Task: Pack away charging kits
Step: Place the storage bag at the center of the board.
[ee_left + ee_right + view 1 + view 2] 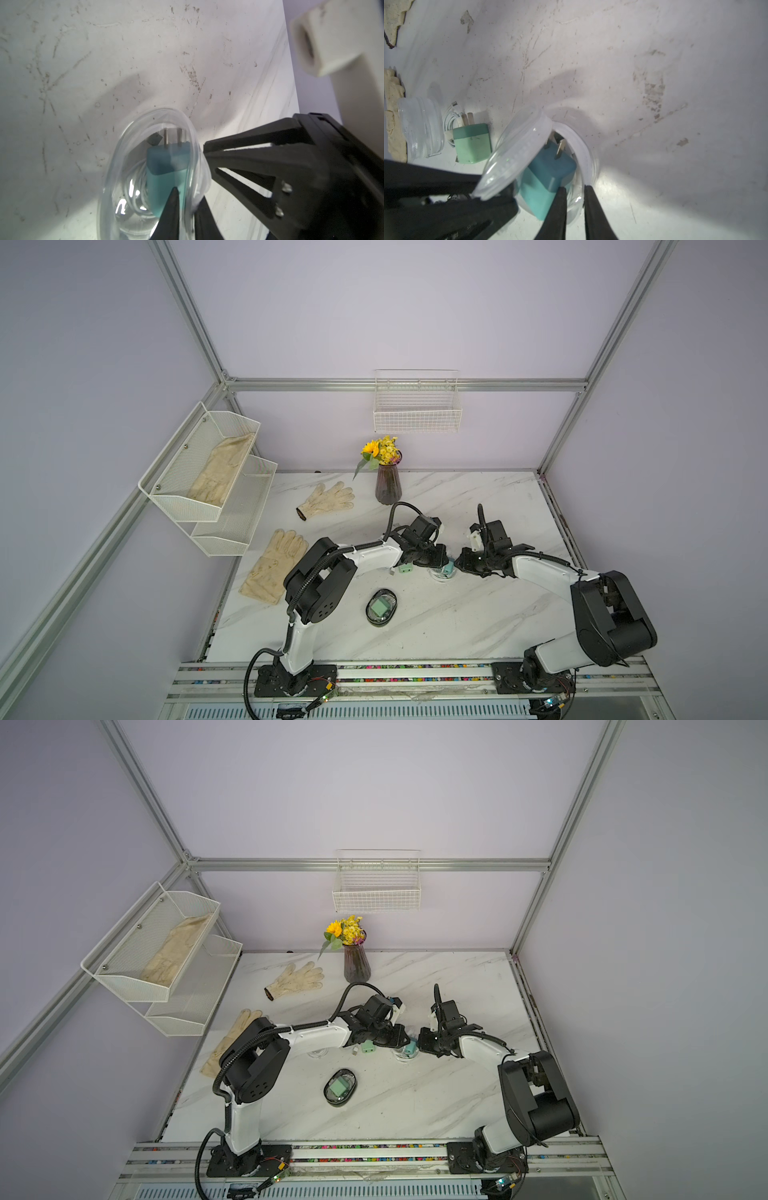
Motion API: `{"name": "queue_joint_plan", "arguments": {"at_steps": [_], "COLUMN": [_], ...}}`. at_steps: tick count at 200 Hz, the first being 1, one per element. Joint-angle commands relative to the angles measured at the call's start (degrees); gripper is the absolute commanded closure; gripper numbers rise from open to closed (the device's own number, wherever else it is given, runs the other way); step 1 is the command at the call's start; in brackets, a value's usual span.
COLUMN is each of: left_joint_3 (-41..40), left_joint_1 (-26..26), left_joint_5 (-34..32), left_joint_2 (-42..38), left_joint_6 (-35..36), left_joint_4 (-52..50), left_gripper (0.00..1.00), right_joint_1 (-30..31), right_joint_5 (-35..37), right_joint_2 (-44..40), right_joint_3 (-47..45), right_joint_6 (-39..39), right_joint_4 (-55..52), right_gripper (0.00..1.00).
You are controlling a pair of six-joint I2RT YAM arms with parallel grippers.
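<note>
Overhead, in both top views, the left gripper (438, 563) and the right gripper (456, 565) are seen meeting tip to tip mid-table over the open clear case (440, 574), in which the teal adapter (447, 569) stands. A loose mint adapter (405, 569) lies just beside the left gripper, and a second mint adapter (379, 608) is enclosed in a shut case (393, 598) nearer the arm bases. A spare clear case (318, 1052) is glimpsed under the left forearm in a top view. How the fingers stand cannot be told from above. In the left wrist view the teal adapter is shown prongs up behind clear plastic, with a coiled white cable (136, 187) beside it in the case. The right wrist view shows the lid (512, 158) raised and tilted, its edge clamped between the left gripper's fingers. There the right gripper's fingers are set astride the case wall with a narrow gap, one inside against the teal adapter. Whether the wall is pinched cannot be told. A second white cable (451, 122) is seen touching the loose mint adapter, between the spare clear case and the open one.
</note>
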Motion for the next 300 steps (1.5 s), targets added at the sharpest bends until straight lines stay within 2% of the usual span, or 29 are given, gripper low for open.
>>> {"name": "queue_joint_plan", "arguments": {"at_steps": [1, 46, 67, 93, 105, 111, 124, 136, 159, 185, 217, 270, 300], "left_joint_3": [4.0, 4.04, 4.04, 4.23, 5.05, 5.34, 5.74, 5.62, 5.3, 4.94, 3.27, 1.82, 1.14], "left_joint_1": [-0.01, -0.06, 0.01, 0.24, 0.56, 0.73, 1.27, 1.99, 3.48, 5.03, 5.61, 5.62, 5.66], "left_joint_5": [0.49, 2.97, 3.57, 3.85, 3.75, 3.95, 4.29, 4.72, 4.02, 2.26, 0.8, 0.54, 0.75], "left_joint_2": [-2.86, -1.83, -1.94, -3.43, -3.78, -4.04, -4.71, -5.83, -8.03, -9.07, -9.46, -7.46, -7.33], "left_joint_6": [0.59, -0.13, -0.43, 0.38, 1.34, 1.88, 2.74, 3.3, 4.54, 6.07, 6.43, 5.43, 5.13], "left_joint_4": [-0.57, -0.94, -1.01, -1.97, -3.65, -4.51, -5.77, -6.22, -7.46, -9.02, -8.63, -7.25, -6.66], "left_gripper": [0.85, 0.82, 0.74, 0.53, 0.47, 0.38, 0.29, 0.28, 0.28, 0.28, 0.29, 0.29, 0.29], "right_joint_1": [-0.09, -0.03, -0.04, 0.0, 0.0, 0.01, -0.01, -0.06, -0.04, -0.01, 0.0, 0.01, 0.0], "right_joint_5": [-2.26, -6.95, -5.51, -0.47, 1.45, 1.94, 2.24, 0.87, -5.24, -6.97, -6.86, -7.42, -7.37], "right_joint_2": [1.23, 3.97, 2.86, -3.19, -5.42, -6.51, -7.82, -10.45, -9.9, -5.79, -2.58, 1.62, 3.1], "right_joint_3": [1.26, 2.75, 3.85, 4.78, 5.7, 5.97, 6.17, 5.55, 4.0, 3.89, 3.79, 4.41, 3.39], "right_joint_6": [0.34, 0.57, -0.41, 0.89, 0.89, 0.99, 1.2, 1.11, 1.43, 1.95, 1.18, 1.52, 1.33], "right_joint_4": [4.09, 6.13, 2.63, -3.28, -6.43, -7.56, -8.71, -8.06, -4.41, -3.04, -3.15, -1.06, -1.2], "right_gripper": [0.81, 0.81, 0.81, 0.7, 0.68, 0.67, 0.62, 0.56, 0.46, 0.44, 0.45, 0.7, 0.8]}}
